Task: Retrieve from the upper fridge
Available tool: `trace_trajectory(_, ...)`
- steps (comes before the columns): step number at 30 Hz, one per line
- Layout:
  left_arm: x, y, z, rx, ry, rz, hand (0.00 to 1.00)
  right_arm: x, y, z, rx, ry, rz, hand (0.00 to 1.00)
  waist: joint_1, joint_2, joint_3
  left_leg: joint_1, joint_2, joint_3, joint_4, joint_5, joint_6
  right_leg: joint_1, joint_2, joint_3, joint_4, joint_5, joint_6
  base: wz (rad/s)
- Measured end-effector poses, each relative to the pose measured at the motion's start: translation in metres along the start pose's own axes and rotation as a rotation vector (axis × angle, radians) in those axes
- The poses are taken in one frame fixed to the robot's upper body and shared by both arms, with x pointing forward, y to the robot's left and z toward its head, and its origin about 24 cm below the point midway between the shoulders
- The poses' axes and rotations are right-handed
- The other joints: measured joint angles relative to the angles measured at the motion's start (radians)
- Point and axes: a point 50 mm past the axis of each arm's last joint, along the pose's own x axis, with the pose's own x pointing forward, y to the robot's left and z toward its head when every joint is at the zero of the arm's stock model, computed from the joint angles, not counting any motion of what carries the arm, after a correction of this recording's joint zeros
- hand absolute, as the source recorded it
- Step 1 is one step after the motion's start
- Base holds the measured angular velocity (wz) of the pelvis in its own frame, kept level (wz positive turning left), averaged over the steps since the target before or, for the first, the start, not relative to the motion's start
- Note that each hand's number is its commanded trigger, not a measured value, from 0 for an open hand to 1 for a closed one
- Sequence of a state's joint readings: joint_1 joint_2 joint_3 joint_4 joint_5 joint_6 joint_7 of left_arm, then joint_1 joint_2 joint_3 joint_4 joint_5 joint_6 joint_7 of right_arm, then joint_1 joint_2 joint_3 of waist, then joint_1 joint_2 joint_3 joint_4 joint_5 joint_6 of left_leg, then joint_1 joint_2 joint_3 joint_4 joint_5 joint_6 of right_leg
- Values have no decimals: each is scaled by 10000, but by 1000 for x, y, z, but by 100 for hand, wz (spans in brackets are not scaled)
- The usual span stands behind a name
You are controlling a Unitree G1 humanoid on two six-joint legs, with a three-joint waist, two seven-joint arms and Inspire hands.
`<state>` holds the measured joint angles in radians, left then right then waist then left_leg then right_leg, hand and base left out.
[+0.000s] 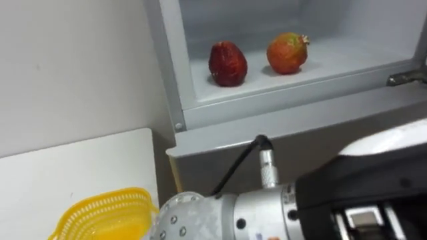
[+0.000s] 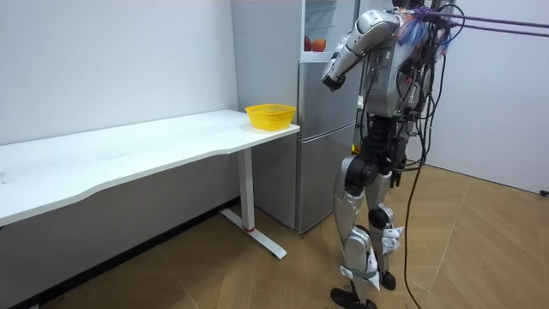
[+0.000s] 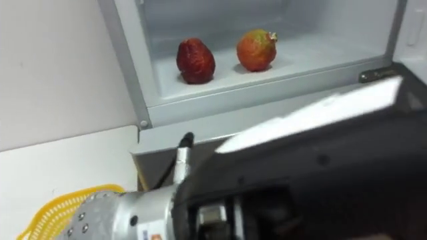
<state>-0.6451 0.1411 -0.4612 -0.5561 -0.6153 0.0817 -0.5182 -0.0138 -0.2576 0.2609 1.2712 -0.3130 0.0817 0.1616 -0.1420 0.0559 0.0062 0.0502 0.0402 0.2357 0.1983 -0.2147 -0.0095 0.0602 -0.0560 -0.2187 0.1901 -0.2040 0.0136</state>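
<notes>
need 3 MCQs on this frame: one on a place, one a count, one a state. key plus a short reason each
1. Where is the yellow basket?
A) on the floor
B) on the white table, beside the fridge
C) on the fridge shelf

2. How many fruits lie in the upper compartment?
A) one
B) two
C) four

3. What state is the upper compartment in?
A) open
B) shut
C) its door lies on the table

Key:
1 B: in the room view the basket sits at the table's end next to the fridge.
2 B: a dark red fruit and a pomegranate lie apart on the shelf, and nothing else lies with them.
3 A: both eye views look straight in at the shelf and the fruits.
</notes>
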Motion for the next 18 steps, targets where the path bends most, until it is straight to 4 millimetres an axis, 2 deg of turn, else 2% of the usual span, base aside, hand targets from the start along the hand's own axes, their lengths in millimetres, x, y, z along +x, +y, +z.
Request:
trace_trajectory(8, -31, 30, 35, 2668, -28, 2858, 0, 0, 13, -16, 776, 315, -108, 0, 866, -68, -90, 130, -44, -345, -15, 2, -1, 268, -13, -286, -31, -1, 2, 11)
trace_trajectory(11, -56, 40, 55, 4175, -212, 4693, 0, 0, 19, -29, 1293, 595, -139, 0, 1242, -41, -129, 362, -17, -313, -24, 5, -6, 463, 11, -267, -40, -1, 3, -9)
trace_trajectory(13, -89, 49, 69, 5442, 63, 6954, 0, -2, 24, -41, 1815, 773, -186, 0, 1430, -36, -138, 578, -10, -286, -26, 5, -8, 632, 22, -288, -82, -10, -1, -2)
trace_trajectory(14, -97, 50, 74, 5863, 167, 7555, 0, -2, 24, -43, 1886, 793, -211, 0, 1515, -35, -149, 582, -15, -292, -26, 4, -9, 632, 22, -268, -93, -28, -21, -9)
trace_trajectory(16, -130, 51, 94, 7647, 665, 9734, 0, -4, 27, -54, 2294, 1005, -273, 0, 1795, -34, -167, 579, -5, -292, -3, 7, -15, 618, 26, -271, -102, -44, -45, -3)
trace_trajectory(17, -137, 51, 99, 8097, 763, 10239, 0, -4, 27, -56, 2340, 1062, -293, 0, 1817, -47, -172, 592, -5, -290, -2, 7, -16, 615, 25, -273, -107, -49, -45, 5)
trace_trajectory(18, -151, 48, 109, 8997, 910, 11214, 0, -5, 29, -61, 2464, 1161, -342, 0, 1997, -69, -187, 617, -8, -288, -2, 7, -16, 620, 12, -288, -98, -57, -44, 0)
